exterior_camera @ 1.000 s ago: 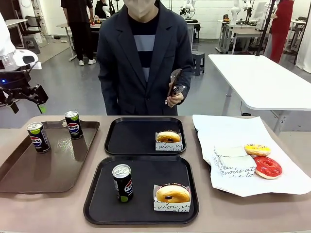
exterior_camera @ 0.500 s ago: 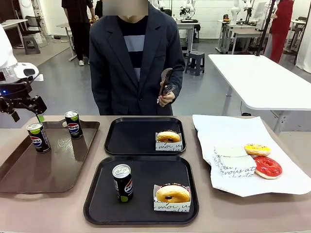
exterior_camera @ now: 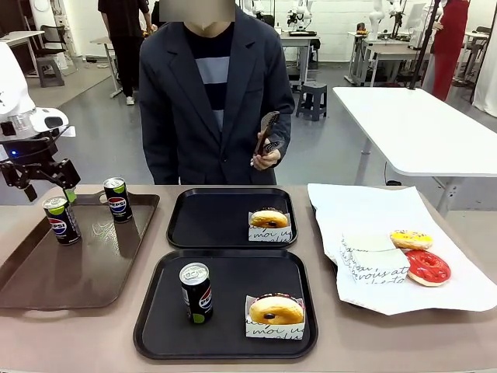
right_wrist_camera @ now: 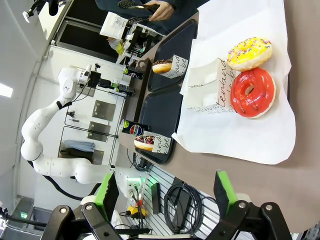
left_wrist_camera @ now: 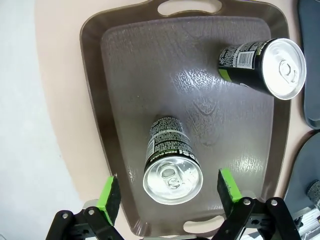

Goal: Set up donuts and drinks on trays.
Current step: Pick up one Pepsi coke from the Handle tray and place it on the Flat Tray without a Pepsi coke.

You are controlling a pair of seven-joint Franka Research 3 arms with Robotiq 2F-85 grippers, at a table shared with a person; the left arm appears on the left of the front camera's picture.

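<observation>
Left hand (exterior_camera: 48,185): jaws wide, has sunk to hover over the near-left can (exterior_camera: 60,220), upright on the brown tray (exterior_camera: 93,264). Far black tray (exterior_camera: 210,217): one donut (exterior_camera: 269,217), no drink; this can probably goes there.

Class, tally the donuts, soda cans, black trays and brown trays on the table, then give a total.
Glazed ring donuts: 4
Slim black soda cans: 3
Square black plastic trays: 2
Long brown plastic tray: 1
Total: 10
</observation>
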